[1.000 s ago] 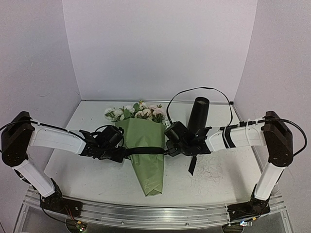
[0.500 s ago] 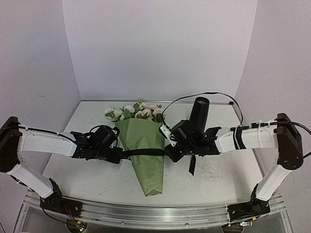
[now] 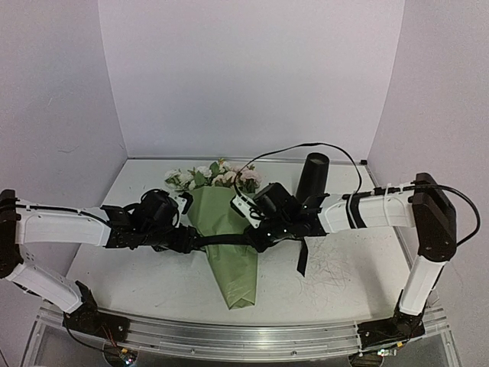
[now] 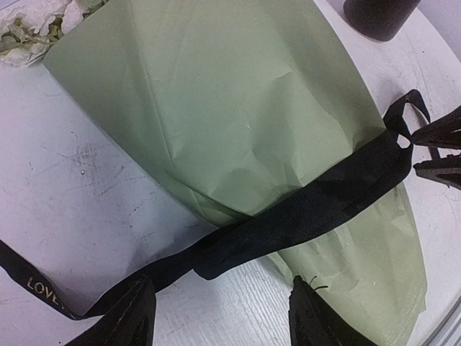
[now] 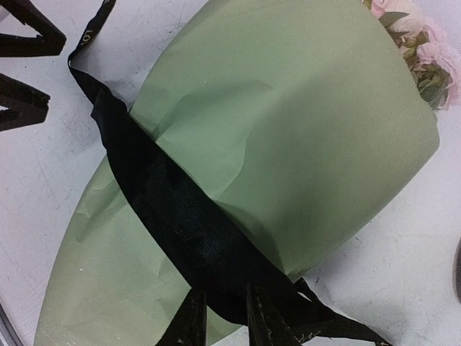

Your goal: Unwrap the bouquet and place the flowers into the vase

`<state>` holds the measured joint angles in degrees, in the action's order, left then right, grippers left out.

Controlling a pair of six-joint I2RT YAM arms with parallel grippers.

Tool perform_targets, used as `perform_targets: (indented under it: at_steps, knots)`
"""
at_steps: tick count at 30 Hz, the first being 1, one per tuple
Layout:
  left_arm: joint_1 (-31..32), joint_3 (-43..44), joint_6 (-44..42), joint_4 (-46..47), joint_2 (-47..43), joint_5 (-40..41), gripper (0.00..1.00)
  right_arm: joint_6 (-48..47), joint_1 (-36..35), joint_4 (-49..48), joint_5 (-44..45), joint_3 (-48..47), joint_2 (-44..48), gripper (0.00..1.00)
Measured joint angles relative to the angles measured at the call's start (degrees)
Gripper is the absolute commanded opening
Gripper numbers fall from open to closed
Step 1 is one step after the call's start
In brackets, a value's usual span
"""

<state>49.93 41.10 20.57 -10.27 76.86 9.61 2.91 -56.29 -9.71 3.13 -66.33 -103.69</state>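
Observation:
The bouquet (image 3: 233,267) lies flat on the table, a green paper cone with its tip toward the near edge. The flowers (image 3: 214,176), pink and white blooms, poke out of its far end. A black ribbon (image 3: 221,238) crosses the cone's middle. My left gripper (image 4: 223,317) is open at the cone's left edge, and the ribbon (image 4: 302,209) runs past its left finger. My right gripper (image 5: 220,321) sits at the cone's right edge. Its jaws stand a narrow gap apart, with the ribbon (image 5: 180,216) between them. The black vase (image 3: 312,180) stands upright behind the right gripper.
A loose ribbon tail (image 3: 303,260) trails right of the cone, and another with lettering (image 4: 36,285) trails left. A black cable (image 3: 306,145) arcs above the vase. White walls close in at the back and sides. A metal rail (image 3: 244,336) runs along the near edge.
The right gripper has moved slightly left at the ribbon by the cone's right edge, and its jaws have narrowed. The left arm has stretched lower, with its gripper still at the left edge.

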Motion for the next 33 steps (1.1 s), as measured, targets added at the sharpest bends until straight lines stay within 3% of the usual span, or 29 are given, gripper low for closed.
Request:
perform_targets:
  at_steps: [22, 24, 27, 33]
  knots:
    - [0.00, 0.87, -1.16, 0.83, 5.71, -0.64, 0.64, -0.69, 0.00, 2.49, -1.46, -0.81, -4.17, 0.28]
    - [0.00, 1.37, -1.18, 0.91, 6.11, -0.67, 0.64, -0.77, 0.00, 2.49, -1.67, -0.81, -4.17, 0.25]
    - [0.00, 1.94, -1.20, 1.15, 6.48, -0.69, 0.64, -1.12, 0.00, 2.53, -1.98, -0.81, -4.17, 0.00]
    - [0.00, 2.63, -1.19, 1.33, 7.33, -0.90, 0.63, -1.13, 0.00, 2.97, -2.26, -0.78, -4.11, 0.00]
